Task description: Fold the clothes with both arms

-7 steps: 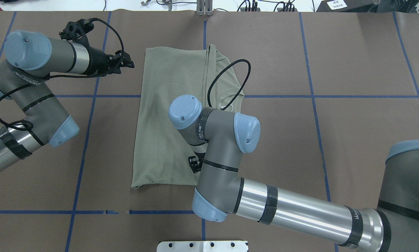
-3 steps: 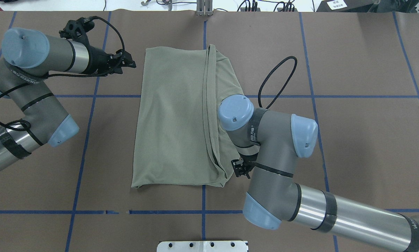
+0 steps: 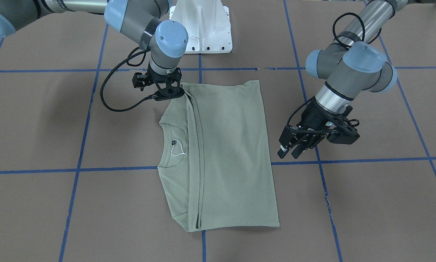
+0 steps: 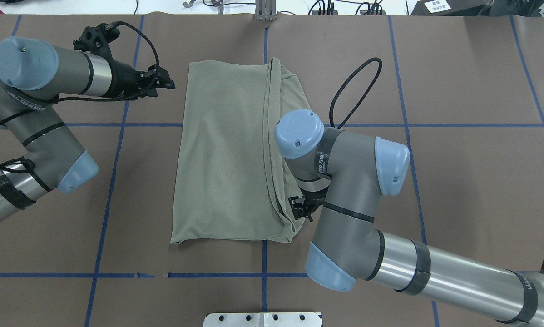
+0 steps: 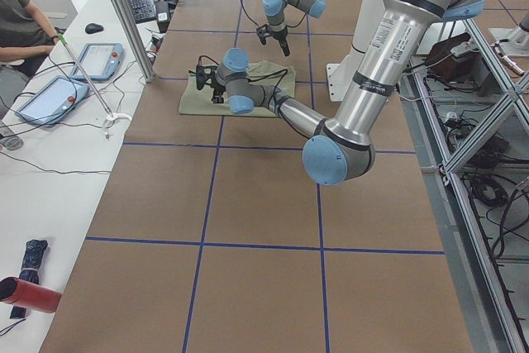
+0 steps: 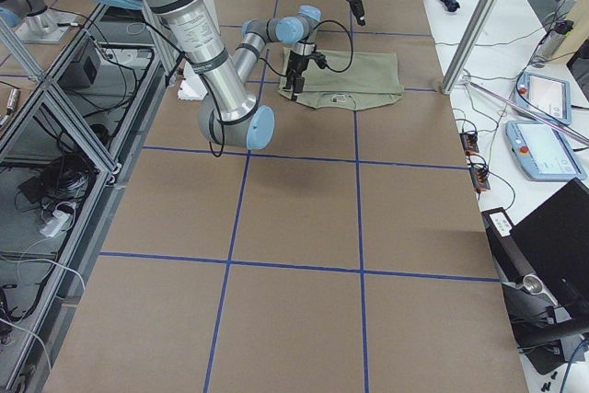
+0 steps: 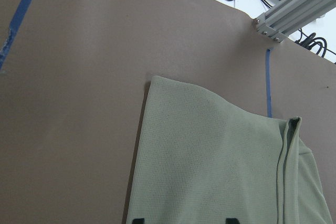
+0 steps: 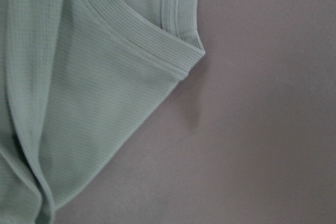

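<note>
Right gripper [image 3: 169,94] rose and moved out to shirt's edge.

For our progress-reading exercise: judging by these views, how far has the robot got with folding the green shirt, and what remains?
Done: the sage-green shirt lies as a flat rectangle, one layer folded across to the collar, no sleeves sticking out. In hand: the right gripper sits at a corner, grip unclear; the left gripper hovers open beside the shirt. Remaining: probably one more fold.
</note>
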Controlling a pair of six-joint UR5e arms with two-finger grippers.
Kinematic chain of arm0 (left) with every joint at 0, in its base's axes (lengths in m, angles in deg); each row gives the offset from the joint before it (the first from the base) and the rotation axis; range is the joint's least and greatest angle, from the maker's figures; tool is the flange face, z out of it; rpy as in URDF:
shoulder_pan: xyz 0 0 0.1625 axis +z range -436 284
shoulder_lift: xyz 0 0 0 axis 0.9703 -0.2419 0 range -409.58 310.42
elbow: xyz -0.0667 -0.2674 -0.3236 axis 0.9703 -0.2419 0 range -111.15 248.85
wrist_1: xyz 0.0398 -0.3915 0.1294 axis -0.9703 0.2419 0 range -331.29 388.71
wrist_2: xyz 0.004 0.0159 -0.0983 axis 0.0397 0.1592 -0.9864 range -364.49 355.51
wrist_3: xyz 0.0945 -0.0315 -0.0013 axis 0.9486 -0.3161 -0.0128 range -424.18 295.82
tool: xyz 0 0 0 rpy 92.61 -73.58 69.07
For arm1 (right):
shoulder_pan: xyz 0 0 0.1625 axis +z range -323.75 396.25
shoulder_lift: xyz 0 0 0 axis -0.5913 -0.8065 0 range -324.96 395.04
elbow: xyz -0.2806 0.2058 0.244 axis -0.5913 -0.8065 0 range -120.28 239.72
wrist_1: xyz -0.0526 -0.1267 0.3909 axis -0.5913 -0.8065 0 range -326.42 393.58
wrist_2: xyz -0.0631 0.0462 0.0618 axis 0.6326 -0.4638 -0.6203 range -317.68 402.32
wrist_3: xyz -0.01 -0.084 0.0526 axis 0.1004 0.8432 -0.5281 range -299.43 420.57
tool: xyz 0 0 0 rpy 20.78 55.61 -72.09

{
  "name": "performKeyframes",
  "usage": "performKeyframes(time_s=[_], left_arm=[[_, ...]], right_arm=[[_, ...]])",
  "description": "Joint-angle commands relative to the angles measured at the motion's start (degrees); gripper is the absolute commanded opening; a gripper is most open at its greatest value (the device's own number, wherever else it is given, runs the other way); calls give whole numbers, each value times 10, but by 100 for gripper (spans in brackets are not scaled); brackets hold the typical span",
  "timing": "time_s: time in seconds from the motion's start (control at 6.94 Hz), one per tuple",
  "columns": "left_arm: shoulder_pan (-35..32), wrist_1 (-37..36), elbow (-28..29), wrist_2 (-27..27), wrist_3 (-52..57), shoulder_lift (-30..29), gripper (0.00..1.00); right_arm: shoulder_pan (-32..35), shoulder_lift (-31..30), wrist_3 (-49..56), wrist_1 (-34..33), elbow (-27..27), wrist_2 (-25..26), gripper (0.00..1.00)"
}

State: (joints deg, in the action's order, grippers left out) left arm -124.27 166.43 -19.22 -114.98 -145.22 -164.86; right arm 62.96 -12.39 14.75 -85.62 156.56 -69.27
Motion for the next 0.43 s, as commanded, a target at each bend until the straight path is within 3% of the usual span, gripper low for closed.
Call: performKeyframes(time_s=[0.0, 0.14, 0.29], left_arm=[[0, 0, -8, -1, 0, 7, 61], [0, 0, -8, -1, 0, 7, 61], [0, 0, -7, -1, 0, 7, 61]], right_arm=[[6, 70, -8, 81, -101, 1, 100], [6, 120, -11, 84, -159, 1, 100], [6, 133, -11, 96, -184, 1, 100]])
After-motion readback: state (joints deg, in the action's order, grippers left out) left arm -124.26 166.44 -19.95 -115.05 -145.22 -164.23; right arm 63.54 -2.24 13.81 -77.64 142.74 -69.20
